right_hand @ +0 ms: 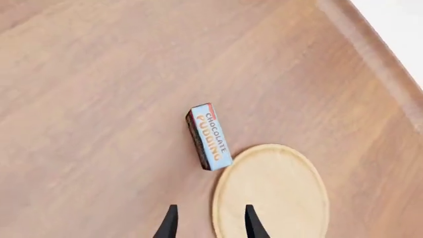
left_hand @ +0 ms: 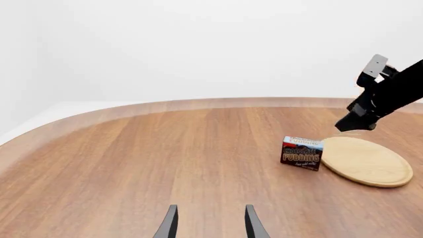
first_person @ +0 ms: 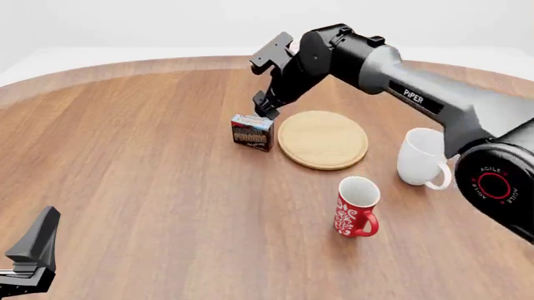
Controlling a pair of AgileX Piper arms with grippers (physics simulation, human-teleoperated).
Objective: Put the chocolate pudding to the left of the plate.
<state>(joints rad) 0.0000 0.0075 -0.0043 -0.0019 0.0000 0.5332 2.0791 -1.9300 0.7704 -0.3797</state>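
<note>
The chocolate pudding (first_person: 252,132), a small dark brown box with orange lettering and a light blue top, stands upright on the table, touching or nearly touching the left rim of the round wooden plate (first_person: 323,139). My right gripper (first_person: 265,107) hovers just above the box, open and empty. In the right wrist view its fingers (right_hand: 170,222) are apart above the pudding (right_hand: 209,137) and the plate (right_hand: 271,191). My left gripper (left_hand: 210,224) is open and empty, low at the near left of the table, far from the pudding (left_hand: 302,153).
A white mug (first_person: 421,157) stands right of the plate. A red patterned mug (first_person: 356,206) stands in front of it, nearer me. The right arm (first_person: 392,69) reaches across above the table's far right. The table's curved far edge (left_hand: 198,103) lies beyond.
</note>
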